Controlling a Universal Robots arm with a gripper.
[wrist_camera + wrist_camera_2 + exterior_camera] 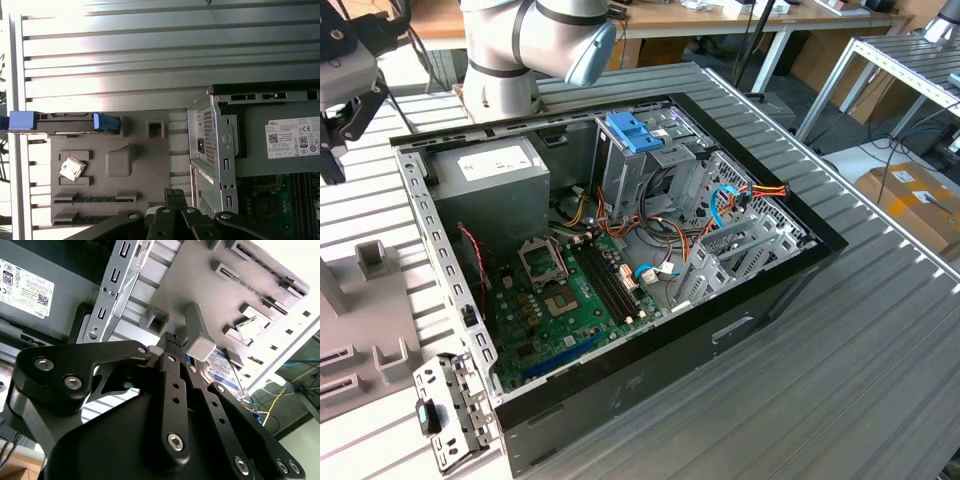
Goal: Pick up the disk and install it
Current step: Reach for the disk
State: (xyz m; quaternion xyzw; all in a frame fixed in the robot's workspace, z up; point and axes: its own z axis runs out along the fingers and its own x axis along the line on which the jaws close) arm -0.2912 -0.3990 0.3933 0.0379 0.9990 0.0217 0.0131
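The disk stands on edge in a slot of the grey fixture plate, with a blue side rail at each end. In the second wrist view its white label with blue print shows behind a grey block. My gripper hovers above the plate, some way from the disk and near the corner of the computer case. Its two black fingers are pressed together with nothing between them, so it is shut.
The open computer case lies on the slatted metal table, with a grey power-supply box, a light-blue tray, a green board and cables inside. A small chip rests on the fixture. A loose metal bracket lies by the case.
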